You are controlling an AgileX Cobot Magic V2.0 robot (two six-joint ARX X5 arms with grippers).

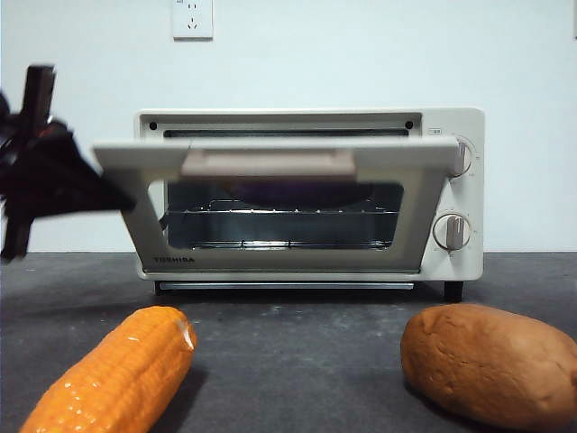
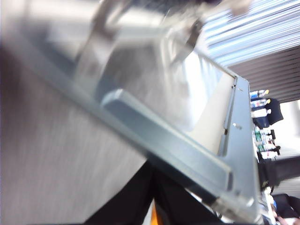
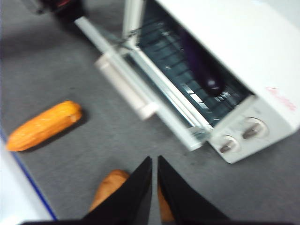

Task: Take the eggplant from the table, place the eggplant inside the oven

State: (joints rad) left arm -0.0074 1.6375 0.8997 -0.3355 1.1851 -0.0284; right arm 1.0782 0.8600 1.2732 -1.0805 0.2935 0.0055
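Eggplant (image 3: 202, 65) lies inside the oven (image 1: 451, 180). Left gripper (image 1: 54, 180), jaws shut, at frame left should lift the door (image 1: 270, 155) steadily; right gripper (image 3: 154, 161) waits, fingers together.

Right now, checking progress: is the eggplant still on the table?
No, the eggplant lies on the rack inside the oven.

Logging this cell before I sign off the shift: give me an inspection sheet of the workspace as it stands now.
Surface: dark grey table, no spills seen.
Job's things: eggplant lies on the rack inside the oven; door half open.
Clutter: corn cob and potato on the table in front of the oven.
Grippers: left gripper at the door's edge; right gripper raised above the potato, jaws shut.
Cables: nothing seen.
Surroundings: white wall with a socket.
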